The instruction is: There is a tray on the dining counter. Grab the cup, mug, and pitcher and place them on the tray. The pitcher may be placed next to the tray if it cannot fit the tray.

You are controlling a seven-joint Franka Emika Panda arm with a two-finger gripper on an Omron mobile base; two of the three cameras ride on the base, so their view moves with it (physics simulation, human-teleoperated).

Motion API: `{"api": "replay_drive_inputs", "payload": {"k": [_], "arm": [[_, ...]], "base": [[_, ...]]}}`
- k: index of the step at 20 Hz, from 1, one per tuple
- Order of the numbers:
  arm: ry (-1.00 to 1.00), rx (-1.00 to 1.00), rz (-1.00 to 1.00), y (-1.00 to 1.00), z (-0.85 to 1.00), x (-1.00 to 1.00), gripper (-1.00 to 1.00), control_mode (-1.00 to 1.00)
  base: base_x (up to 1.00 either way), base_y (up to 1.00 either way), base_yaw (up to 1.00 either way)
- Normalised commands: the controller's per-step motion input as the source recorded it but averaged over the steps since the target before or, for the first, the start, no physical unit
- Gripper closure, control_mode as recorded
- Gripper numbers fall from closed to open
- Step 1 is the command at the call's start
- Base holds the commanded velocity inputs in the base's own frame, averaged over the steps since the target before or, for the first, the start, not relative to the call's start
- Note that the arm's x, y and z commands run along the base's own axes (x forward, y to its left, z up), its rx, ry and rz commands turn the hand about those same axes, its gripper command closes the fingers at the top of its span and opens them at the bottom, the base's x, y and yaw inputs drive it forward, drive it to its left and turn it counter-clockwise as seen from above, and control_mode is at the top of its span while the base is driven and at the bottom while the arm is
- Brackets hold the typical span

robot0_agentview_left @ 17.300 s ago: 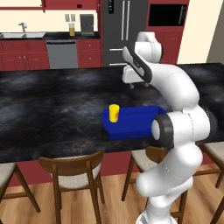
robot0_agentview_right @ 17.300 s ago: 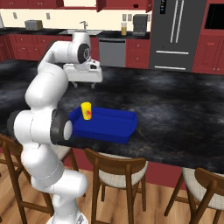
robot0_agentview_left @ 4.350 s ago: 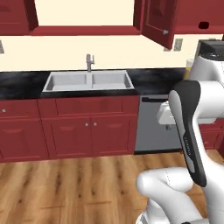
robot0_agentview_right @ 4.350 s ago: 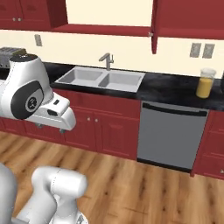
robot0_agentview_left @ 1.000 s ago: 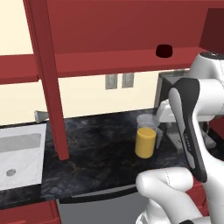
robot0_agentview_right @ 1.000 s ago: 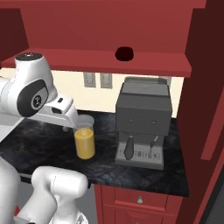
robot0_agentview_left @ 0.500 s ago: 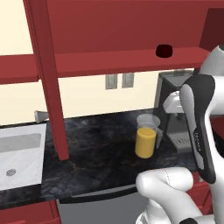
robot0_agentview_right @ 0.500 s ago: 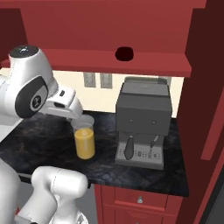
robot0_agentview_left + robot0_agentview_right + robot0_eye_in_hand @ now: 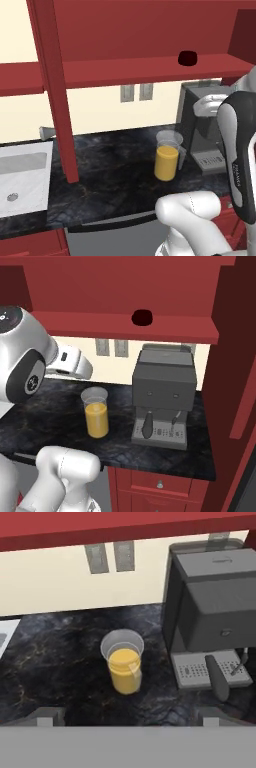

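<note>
Orange liquid fills the lower part of the pitcher, which stands upright on the black marbled countertop straight ahead of my gripper and a little below it, centred between my two fingertips in the hand view; my jaws stand fully apart and hold nothing, well clear of the pitcher on both sides; beyond the pitcher, past my gripper's reach line, two grey wall outlets sit on the cream backsplash; to the right of my gripper, just beside the pitcher but apart from it, stands a dark grey espresso machine; in the left base view the pitcher stands between a red cabinet post and the machine; a white sink lies far to my left; red upper cabinets hang overhead.
</note>
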Motion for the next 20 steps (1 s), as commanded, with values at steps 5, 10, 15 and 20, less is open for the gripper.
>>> {"api": "replay_drive_inputs", "payload": {"k": [5, 10, 15, 20], "arm": [[-0.34, -0.04, 0.00, 0.00, 0.22, 0.00, -1.00, -1.00], [-0.32, -0.06, 0.00, 0.00, 0.18, 0.00, -1.00, -1.00], [-0.13, -0.01, -0.04, 0.00, 0.43, 0.00, -1.00, -1.00], [-0.01, 0.00, -0.06, 0.00, 0.52, 0.00, -1.00, -1.00]], "base": [[0.00, 0.00, 0.00], [0.00, 0.00, 0.00], [0.00, 0.00, 0.00], [0.00, 0.00, 0.00]]}}
